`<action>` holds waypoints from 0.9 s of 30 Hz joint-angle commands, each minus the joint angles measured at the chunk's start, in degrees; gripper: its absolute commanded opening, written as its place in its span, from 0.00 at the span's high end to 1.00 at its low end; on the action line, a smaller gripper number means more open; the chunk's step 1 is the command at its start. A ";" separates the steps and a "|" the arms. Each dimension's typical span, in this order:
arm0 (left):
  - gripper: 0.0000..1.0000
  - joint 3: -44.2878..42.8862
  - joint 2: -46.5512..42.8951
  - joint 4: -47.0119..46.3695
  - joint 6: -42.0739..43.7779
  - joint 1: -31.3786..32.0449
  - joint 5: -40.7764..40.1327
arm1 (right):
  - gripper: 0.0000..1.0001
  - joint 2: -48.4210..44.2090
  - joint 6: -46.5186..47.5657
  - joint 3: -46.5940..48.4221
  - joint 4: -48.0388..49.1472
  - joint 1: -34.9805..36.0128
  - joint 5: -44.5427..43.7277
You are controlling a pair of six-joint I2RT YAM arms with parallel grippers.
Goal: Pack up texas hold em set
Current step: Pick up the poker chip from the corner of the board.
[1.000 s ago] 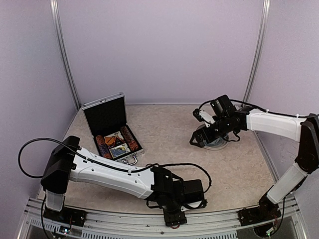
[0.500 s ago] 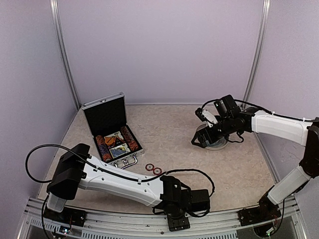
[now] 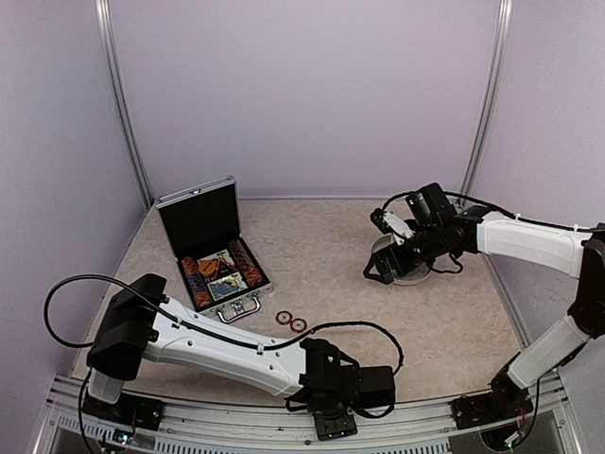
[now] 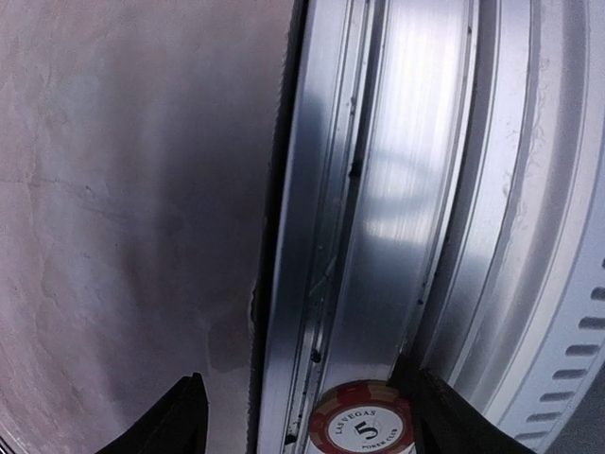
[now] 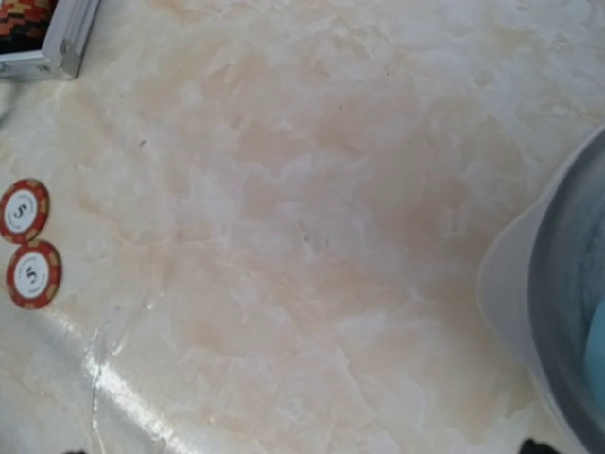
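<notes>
— Where was the small silver ribbed aluminium briefcase [image 3: 213,253] when you looked?

— At the far left of the pale marbled worktop [image 3: 331,246]. It was open, with its black-lined lid [image 3: 200,219] standing up. Rows of orange and dark chips and the card boxes lay in its tray.

— So everything was packed?

— No. Two loose red-and-white poker chips [image 3: 284,318] lay side by side on the worktop, just to the near right of the case's handle. A third chip [image 4: 362,423], marked with a 5, lay on the ribbed aluminium rail [image 4: 397,189] along the near edge.

— And the left claw [image 4: 304,402]?

— It was down over that rail, with its arm stretched low along the near edge. Its fingers stood wide apart, and the third chip lay between them, close to one finger [image 4: 444,421]. I couldn't tell whether chip and finger touched. The claw had hold of nothing.

— And the right claw [image 3: 374,270]?

— That one was out at the far right, beside the grey-blue cup [image 5: 596,364] on its round grey saucer [image 5: 510,274]. Its fingers were spread fully and gripped nothing. Its own camera showed only their tips, with bare worktop between them.
</notes>
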State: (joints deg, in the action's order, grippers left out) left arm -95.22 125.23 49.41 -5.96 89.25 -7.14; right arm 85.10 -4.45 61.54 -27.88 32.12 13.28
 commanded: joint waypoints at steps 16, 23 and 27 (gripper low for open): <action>0.41 7.69 -4.77 1.81 -1.25 -0.35 3.97 | 0.01 -0.06 -0.33 0.33 0.55 0.14 0.62; 0.45 7.45 -4.60 1.79 -1.25 -0.14 4.72 | 0.01 0.24 -0.47 -0.10 0.65 0.14 1.12; 0.42 6.96 -3.57 2.07 -0.93 -0.27 4.47 | 0.01 -0.04 -0.47 -0.06 0.48 0.14 1.21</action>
State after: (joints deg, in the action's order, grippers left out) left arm -87.72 120.38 50.26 -7.38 89.06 -3.25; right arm 85.12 -4.45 61.54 -27.75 32.12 13.67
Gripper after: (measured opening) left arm 0.568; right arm 0.990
